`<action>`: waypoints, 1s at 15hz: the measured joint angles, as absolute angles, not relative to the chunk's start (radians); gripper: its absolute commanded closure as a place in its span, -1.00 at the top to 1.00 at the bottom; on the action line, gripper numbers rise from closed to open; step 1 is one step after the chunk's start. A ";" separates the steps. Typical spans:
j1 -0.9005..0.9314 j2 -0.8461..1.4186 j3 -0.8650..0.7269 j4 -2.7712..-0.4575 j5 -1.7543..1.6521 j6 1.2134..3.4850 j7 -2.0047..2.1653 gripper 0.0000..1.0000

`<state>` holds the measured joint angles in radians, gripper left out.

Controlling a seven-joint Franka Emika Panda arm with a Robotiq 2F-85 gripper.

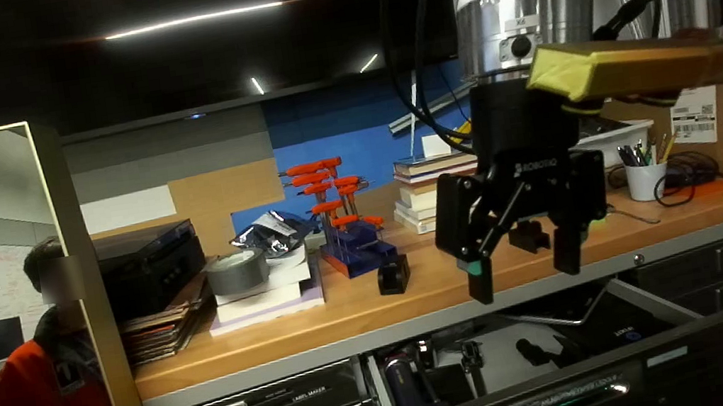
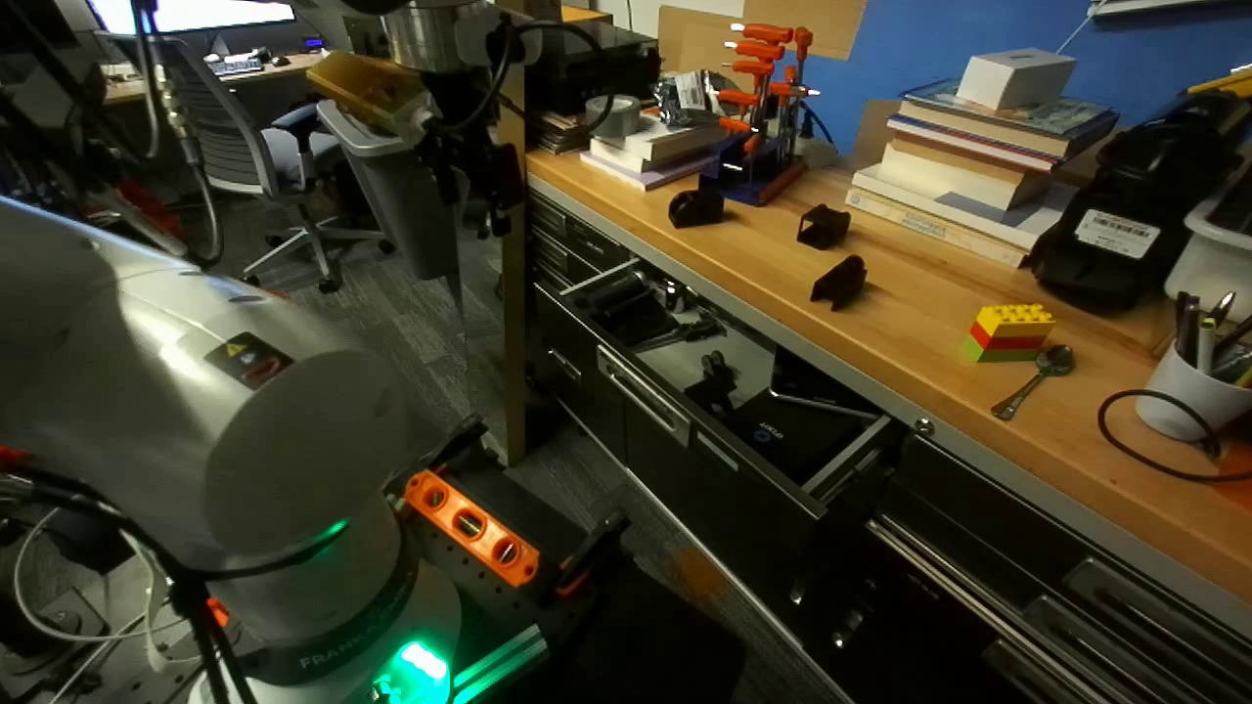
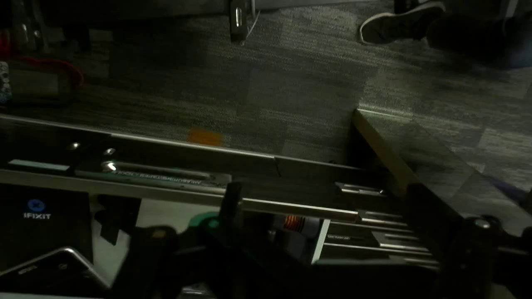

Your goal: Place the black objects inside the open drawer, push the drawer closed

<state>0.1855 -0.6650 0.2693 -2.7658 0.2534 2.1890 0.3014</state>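
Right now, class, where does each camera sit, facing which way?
An exterior view sits before the wooden workbench, facing the blue wall; black two-fingered gripper and silver wrist show.
An exterior view sits high beside the white robot arm, which shows, looking down at the workbench.
The wrist view sits at the gripper, looking down past dark fingers at the dark metal drawer.
Both exterior views share that drawer and orange-handled tools.

From my station I see the wooden benchtop (image 2: 910, 337) carrying a tool stand (image 1: 360, 250), stacked books (image 2: 963, 178) either side and three black objects (image 2: 696, 208) near it. Well past the stand sit a brick block (image 2: 1012, 335), spoon (image 2: 1039, 375), pen cup (image 1: 645, 181) and, dimly, perhaps a bag (image 2: 1154, 176).
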 measured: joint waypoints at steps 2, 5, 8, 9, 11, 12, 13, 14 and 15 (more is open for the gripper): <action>0.148 -0.601 0.264 -2.741 0.235 2.251 0.301 1.00; 0.099 -0.474 0.262 -2.680 0.191 2.356 0.324 1.00; 0.063 -0.326 0.266 -2.583 0.125 2.448 0.397 1.00; 0.053 -0.268 0.266 -2.536 0.097 2.465 0.431 1.00; 0.041 -0.161 0.265 -2.440 0.050 2.481 0.491 1.00; 0.040 -0.104 0.263 -2.386 0.025 2.483 0.526 1.00; 0.040 -0.048 0.260 -2.333 -0.001 2.483 0.564 1.00; 0.043 0.006 0.255 -2.281 -0.026 2.483 0.602 1.00; 0.050 0.059 0.245 -2.228 -0.050 2.483 0.639 1.00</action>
